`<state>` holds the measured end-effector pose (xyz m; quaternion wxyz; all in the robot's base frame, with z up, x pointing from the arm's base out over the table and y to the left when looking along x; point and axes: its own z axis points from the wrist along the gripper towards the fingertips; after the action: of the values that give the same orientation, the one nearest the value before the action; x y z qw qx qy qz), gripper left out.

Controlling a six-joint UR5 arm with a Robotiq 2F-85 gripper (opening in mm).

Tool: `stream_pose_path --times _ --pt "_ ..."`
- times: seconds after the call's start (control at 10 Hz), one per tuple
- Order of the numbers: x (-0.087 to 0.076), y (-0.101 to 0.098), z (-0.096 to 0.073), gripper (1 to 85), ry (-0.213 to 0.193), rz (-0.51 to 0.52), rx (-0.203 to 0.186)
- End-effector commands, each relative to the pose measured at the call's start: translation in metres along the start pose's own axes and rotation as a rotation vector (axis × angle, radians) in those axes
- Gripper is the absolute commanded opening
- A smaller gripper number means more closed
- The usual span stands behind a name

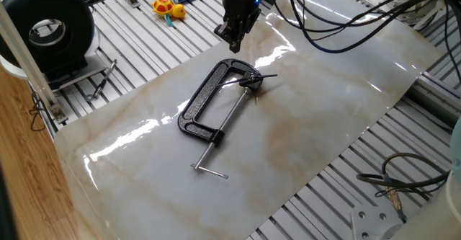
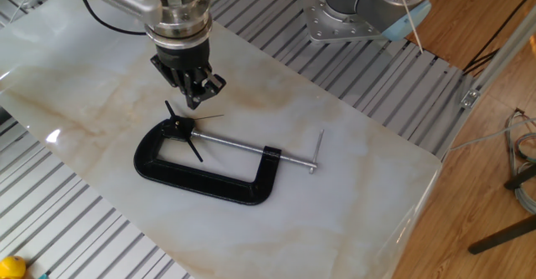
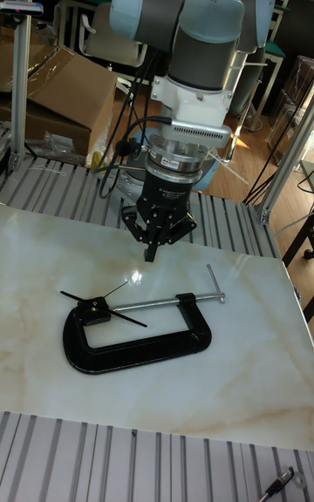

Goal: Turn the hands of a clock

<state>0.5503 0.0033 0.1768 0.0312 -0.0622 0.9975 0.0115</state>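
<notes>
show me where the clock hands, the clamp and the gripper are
hands (image 2: 195, 147): the other fixed view, on the thick pointer below the hub.
clamp (image 2: 197, 188): the other fixed view, on the long black back of the frame.
gripper (image 2: 194, 97): the other fixed view, at the tips of its jaws, above the table.

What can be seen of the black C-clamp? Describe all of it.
The C-clamp is a black, textured metal C-shaped frame lying flat on the pale marbled tabletop. A silver screw rod runs through one end and finishes in a thin crossbar. Its jaw holds the small dark clock, whose thin black hands stick out past the frame. The gripper hangs above that end without touching it.
</notes>
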Motion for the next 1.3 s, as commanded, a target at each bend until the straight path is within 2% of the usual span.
stream_pose_path --times 0.0,0.1,0.2,0.3,0.4,0.5,0.6,0.8,1.0,1.1,1.2 --pt "0.014 0.015 0.0 1.3 0.05 0.01 -0.065" --pt "0.014 0.016 -0.001 1.3 0.049 -0.01 -0.07" --pt "0.015 0.006 0.0 1.3 0.051 -0.048 -0.032" --pt "0.01 0.0 0.014 2.0 0.062 -0.06 -0.024" --pt "0.002 -0.003 0.038 3.3 0.066 -0.062 -0.034" --pt "-0.003 -0.008 0.056 3.3 0.067 -0.065 -0.026" --pt "-0.005 -0.005 0.065 3.7 0.067 -0.057 -0.038" --pt "0.0 0.002 0.063 3.7 0.087 -0.037 -0.062" --pt "0.002 -0.002 0.063 2.0 0.097 -0.034 -0.046" --pt "-0.002 0.0 0.073 2.0 0.095 -0.036 -0.046" --pt "-0.012 -0.002 0.093 2.0 0.086 -0.039 -0.026"
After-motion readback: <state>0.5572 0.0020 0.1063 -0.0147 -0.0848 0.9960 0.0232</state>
